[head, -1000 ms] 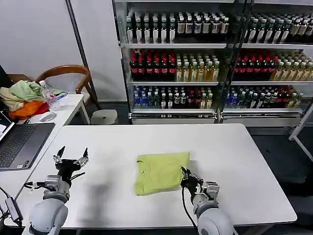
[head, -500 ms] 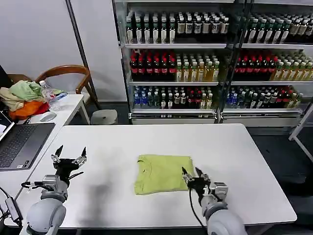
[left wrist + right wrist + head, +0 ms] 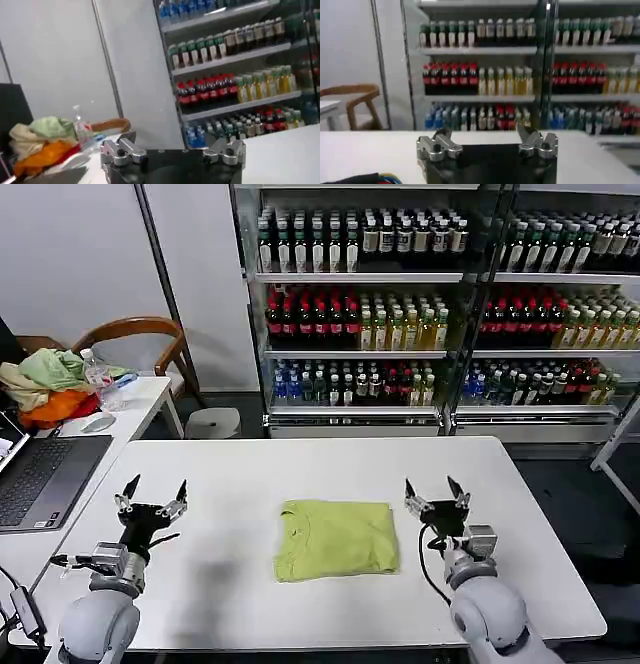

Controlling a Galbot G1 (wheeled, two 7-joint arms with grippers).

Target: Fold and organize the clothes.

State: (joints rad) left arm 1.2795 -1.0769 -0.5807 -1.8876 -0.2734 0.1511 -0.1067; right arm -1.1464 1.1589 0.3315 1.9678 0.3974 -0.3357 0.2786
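Note:
The lime yellow-green T-shirt (image 3: pixel 336 538) lies folded into a flat rectangle at the middle of the white table (image 3: pixel 300 474) in the head view. My right gripper (image 3: pixel 437 493) is raised just right of the shirt, open and empty, fingers pointing up and away. My left gripper (image 3: pixel 153 496) is held up over the table's left part, well clear of the shirt, also open and empty. Each wrist view looks out over its own spread jaws, left (image 3: pixel 172 144) and right (image 3: pixel 487 136), toward the drink shelves.
A laptop (image 3: pixel 40 479) lies on the side desk at left, with a mouse (image 3: pixel 97 422), a water bottle (image 3: pixel 98 374) and a heap of pale green, beige and orange cloth (image 3: pixel 45 384). A wooden chair (image 3: pixel 140 334) and shelves of bottles (image 3: pixel 400 304) stand behind.
My right gripper let go of the shirt's right edge, opened and rose up to the right. The shirt settled flat. The left gripper lifted slightly.

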